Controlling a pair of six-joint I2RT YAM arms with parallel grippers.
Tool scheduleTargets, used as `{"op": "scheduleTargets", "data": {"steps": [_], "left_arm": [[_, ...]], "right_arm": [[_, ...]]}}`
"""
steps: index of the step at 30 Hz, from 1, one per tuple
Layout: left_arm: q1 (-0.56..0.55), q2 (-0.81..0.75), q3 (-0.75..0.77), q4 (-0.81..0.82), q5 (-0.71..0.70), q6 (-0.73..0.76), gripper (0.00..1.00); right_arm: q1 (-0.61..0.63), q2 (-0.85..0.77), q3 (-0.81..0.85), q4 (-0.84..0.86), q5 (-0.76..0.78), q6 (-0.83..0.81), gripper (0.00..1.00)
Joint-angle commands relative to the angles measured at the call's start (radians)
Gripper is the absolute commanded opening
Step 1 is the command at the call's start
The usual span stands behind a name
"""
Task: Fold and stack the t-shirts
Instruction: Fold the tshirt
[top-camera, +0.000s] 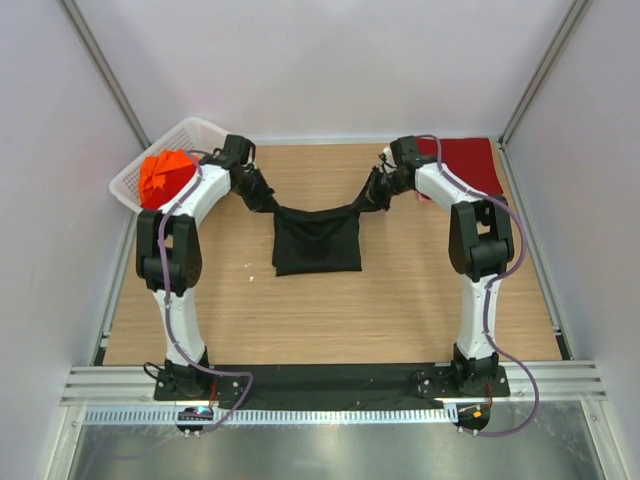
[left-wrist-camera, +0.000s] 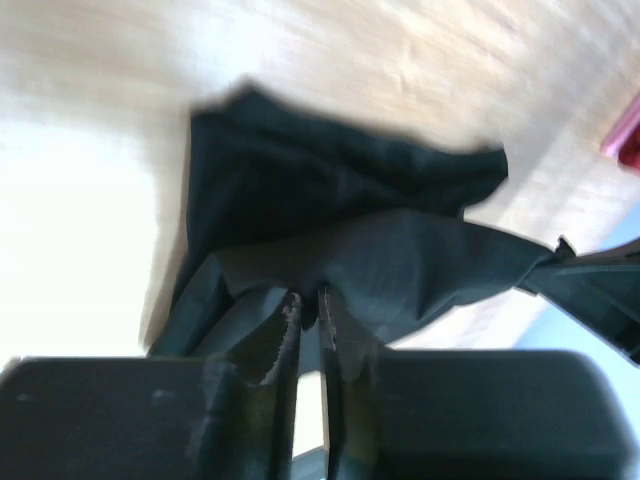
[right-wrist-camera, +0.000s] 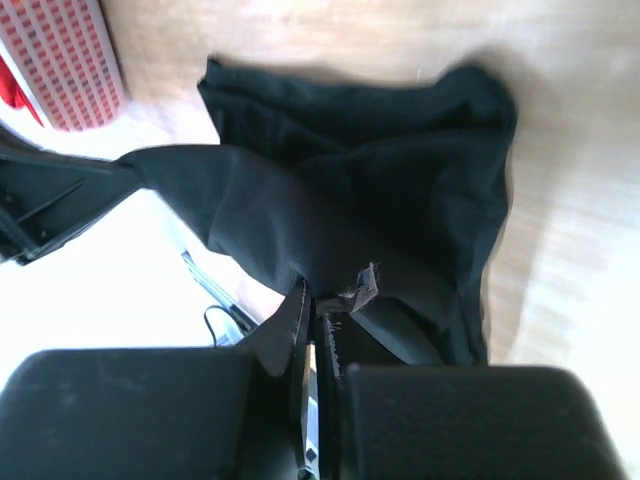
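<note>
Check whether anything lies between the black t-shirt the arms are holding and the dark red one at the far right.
Nothing loose does. The black t-shirt hangs held by the left gripper and right gripper; the dark red t-shirt lies flat at the far right. Only the right arm itself crosses that stretch of table.

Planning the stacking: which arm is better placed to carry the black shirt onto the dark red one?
Probably right: left tool and right tool both grip the black shirt, but the dark red shirt lies far right, beside the right tool.
</note>
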Motion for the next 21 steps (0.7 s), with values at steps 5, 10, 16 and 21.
{"op": "scheduleTargets", "data": {"steps": [5, 10, 16, 21], "left_arm": [[0.026, 0.160, 0.194, -0.028, -0.025, 0.056, 0.36], [0.026, 0.094, 0.280, -0.075, -0.090, 0.088, 0.48], [0.013, -0.035, 0.135, -0.018, 0.031, 0.082, 0.42], [-0.003, -0.063, -0.068, 0.195, 0.202, 0.007, 0.25]], "right_arm": [[-0.029, 0.109, 0.161, 0.049, 0.003, 0.015, 0.38], [-0.048, 0.132, 0.260, -0.068, 0.058, -0.069, 0.48], [-0.015, 0.056, 0.199, -0.140, 0.138, -0.160, 0.50], [0.032, 0.023, 0.006, 0.163, -0.015, -0.016, 0.29]]}}
